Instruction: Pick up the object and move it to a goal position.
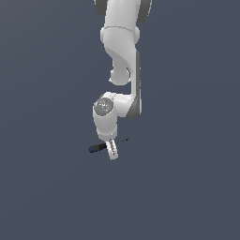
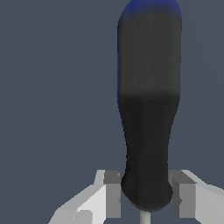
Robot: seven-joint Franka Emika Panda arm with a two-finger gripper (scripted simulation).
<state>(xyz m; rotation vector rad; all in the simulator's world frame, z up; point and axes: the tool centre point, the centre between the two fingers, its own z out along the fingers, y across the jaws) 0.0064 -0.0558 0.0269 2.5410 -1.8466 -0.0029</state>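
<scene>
Blue and black on the handle, thin dark shaft, that was the screwdriver (image 1: 101, 146) held in the gripper above the plain grey desk (image 1: 187, 187). From where I stood in the exterior view, its handle pointed off toward 9 o'clock and the tip toward 3 o'clock, tilted up just a touch on that side. The white arm (image 1: 123, 51) hung down from 12 o'clock, and the gripper (image 1: 112, 151) sat right over the tool, with one pale finger (image 1: 113, 151) crossing in front of it about where handle meets shaft.

The wrist view was the useful one. The fat end of the handle (image 2: 148, 109) filled most of it, and the two grey pads (image 2: 113, 194) stood on either side of the narrow end of the handle, right up against it. I could see no gap on either side, so I'd say the jaws were closed on the thing, squeezing it.

So my read is it was past the grasp step, with the screwdriver gripped and lifted. Next move calls for keeping the grip on that neck and carrying it to the goal. No goal marker showed anywhere, so I couldn't say which way it needed to go.
</scene>
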